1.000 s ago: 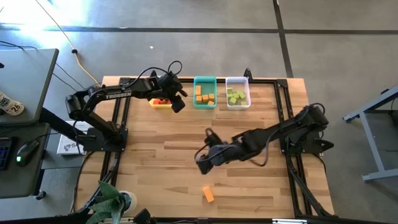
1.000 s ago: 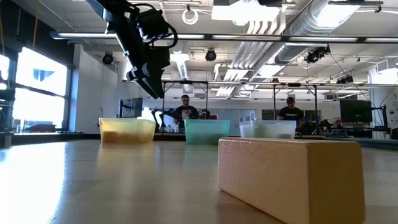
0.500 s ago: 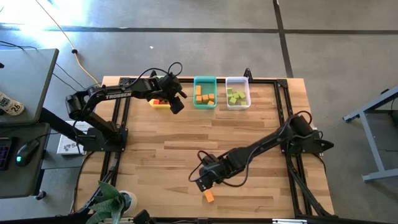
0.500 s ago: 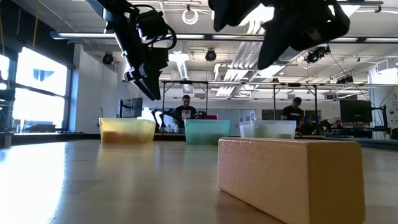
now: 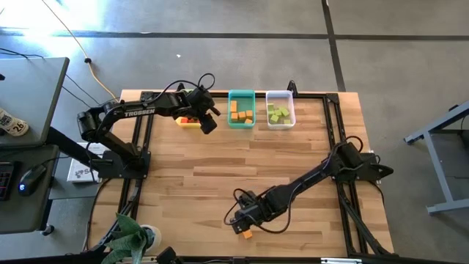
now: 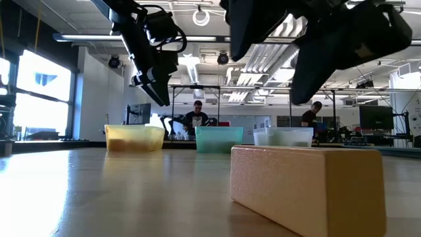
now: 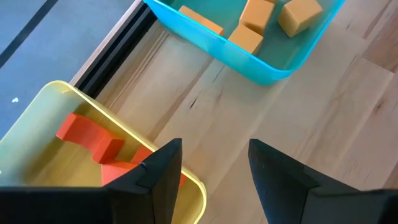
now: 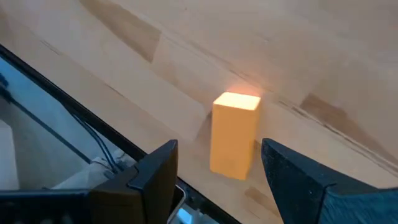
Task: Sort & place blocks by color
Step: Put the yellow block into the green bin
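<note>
Now my right gripper [image 8: 214,180] hangs just above the orange block [image 8: 235,134], fingers spread apart to either side so they can drop around it. The block lies alone near the table's [image 5: 183,176] front edge, well apart from the teal bin [image 5: 241,108] where other orange pieces sit. My left gripper [image 7: 211,180] waits open over the yellow bin [image 7: 37,137], beside the teal bin

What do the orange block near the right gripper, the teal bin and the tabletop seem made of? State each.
Orange block: probably painted wood or dense foam; matte, faintly grainy faces, crisp edges.
Teal bin: likely plastic; thin, smooth, slightly translucent walls.
Tabletop: wood, butcher-block style; visible grain and joined strips, satin finish.
</note>
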{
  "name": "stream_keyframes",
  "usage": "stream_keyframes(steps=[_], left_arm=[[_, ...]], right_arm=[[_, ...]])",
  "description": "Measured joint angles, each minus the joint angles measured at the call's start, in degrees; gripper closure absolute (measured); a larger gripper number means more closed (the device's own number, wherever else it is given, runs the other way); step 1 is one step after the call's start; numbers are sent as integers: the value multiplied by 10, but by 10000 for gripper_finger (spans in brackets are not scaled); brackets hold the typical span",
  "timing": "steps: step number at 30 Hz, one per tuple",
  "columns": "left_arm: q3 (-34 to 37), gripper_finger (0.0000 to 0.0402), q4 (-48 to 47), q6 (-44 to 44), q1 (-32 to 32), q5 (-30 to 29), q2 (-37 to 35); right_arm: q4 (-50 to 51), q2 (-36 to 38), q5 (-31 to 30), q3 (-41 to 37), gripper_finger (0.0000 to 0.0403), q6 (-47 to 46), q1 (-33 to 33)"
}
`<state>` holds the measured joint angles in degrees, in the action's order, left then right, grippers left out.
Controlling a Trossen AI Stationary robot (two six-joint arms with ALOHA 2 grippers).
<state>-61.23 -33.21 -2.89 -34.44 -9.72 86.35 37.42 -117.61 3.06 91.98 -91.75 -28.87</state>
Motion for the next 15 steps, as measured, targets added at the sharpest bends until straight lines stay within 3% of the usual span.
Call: stream_keyframes(steps=[15], left_arm=[[0, 229, 0, -25, 0, 1, 0]], right_arm=[[-34, -56, 2, 0, 185, -3, -8]])
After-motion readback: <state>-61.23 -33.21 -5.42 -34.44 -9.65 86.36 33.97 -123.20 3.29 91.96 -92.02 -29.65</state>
